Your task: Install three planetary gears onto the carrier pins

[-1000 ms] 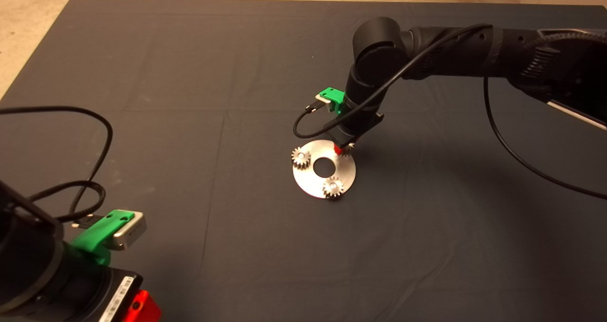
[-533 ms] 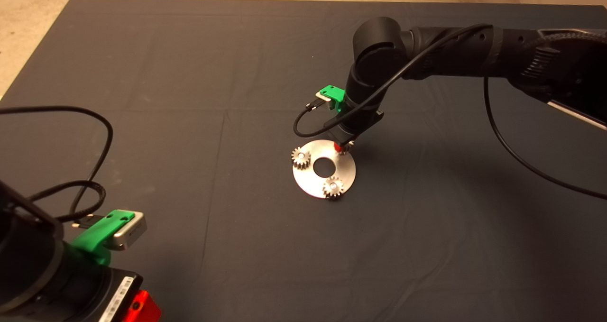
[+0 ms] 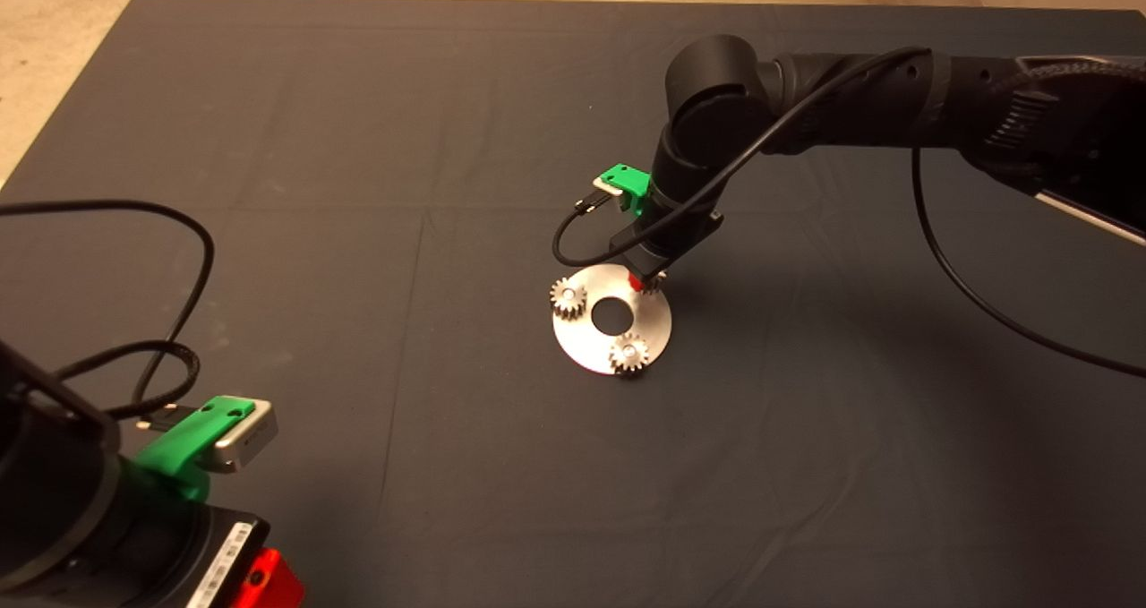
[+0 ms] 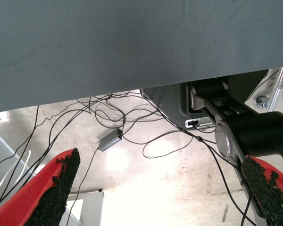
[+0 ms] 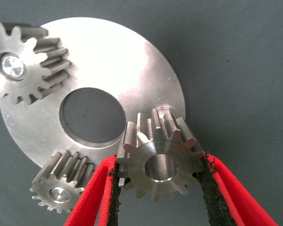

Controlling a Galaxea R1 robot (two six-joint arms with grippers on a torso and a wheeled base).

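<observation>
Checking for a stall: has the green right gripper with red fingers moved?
No: the right gripper sits at the same far edge of the shiny silver disc.

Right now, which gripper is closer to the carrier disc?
Right. The right gripper is over the disc's far edge, shut on the third gear; the left gripper is parked at the mat's near-left corner.

Third gear (image 3: 656,278) mostly hidden under right gripper (image 3: 646,278) in head view. Pin beneath it unseen; seated or not, cannot tell. Disc (image 5: 132,70) rim behind held gear covered. Left gripper (image 4: 160,188) fingers cut off by edge.
</observation>
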